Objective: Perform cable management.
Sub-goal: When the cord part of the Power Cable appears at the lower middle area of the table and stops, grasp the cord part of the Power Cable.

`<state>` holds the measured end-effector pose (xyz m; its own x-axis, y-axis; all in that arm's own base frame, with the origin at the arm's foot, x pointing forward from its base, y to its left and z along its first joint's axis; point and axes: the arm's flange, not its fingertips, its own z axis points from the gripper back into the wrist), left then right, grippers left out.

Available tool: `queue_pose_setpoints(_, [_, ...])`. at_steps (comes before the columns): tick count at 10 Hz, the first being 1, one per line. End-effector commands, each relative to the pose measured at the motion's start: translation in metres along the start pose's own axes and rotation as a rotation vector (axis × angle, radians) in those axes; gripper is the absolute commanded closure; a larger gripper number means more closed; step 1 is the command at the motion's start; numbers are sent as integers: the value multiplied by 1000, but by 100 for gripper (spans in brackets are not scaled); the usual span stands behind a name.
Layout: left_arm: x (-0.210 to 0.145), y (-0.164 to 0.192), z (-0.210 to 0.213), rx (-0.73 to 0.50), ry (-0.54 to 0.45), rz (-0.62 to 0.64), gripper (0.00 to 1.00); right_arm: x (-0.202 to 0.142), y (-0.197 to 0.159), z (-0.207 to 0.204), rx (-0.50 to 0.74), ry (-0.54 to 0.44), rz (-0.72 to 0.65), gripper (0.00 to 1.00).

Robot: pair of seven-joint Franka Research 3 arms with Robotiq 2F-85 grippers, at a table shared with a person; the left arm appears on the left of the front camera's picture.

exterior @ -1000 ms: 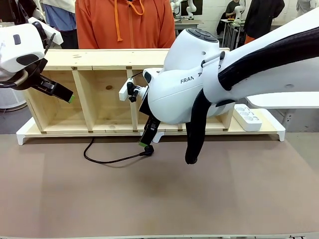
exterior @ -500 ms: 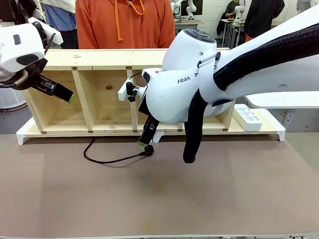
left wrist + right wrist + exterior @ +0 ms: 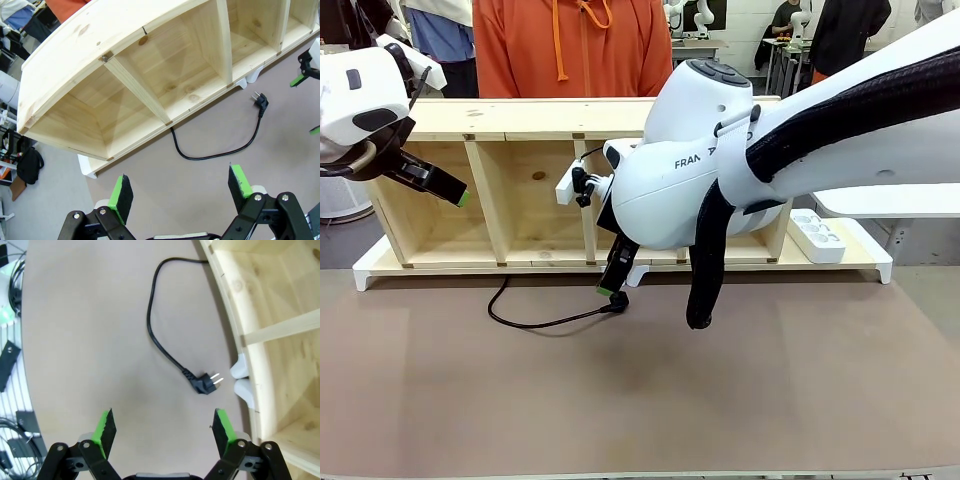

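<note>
Brown tabletop: cable plug at one o'clock of wide-open, empty right hand, length trailing toward eleven.

White right arm (lettered "FRAN"), black hose, black hand with green pads

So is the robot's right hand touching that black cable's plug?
Apart. In the right wrist view the plug lies on the table beyond the open right hand, with bare surface between them.
</note>
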<state>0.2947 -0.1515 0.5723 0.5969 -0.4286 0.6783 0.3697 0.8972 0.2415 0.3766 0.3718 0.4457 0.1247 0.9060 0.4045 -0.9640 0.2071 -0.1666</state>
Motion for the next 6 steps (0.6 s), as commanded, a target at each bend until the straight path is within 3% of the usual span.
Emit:
queue_pose_setpoints(1, [-1, 0, 2, 10, 9, -8, 0, 13, -10, -23, 102, 24, 70, 0])
queue_pose_setpoints(6, [-1, 0, 2, 10, 9, -8, 0, 27, -20, -69, 269, 80, 171, 0])
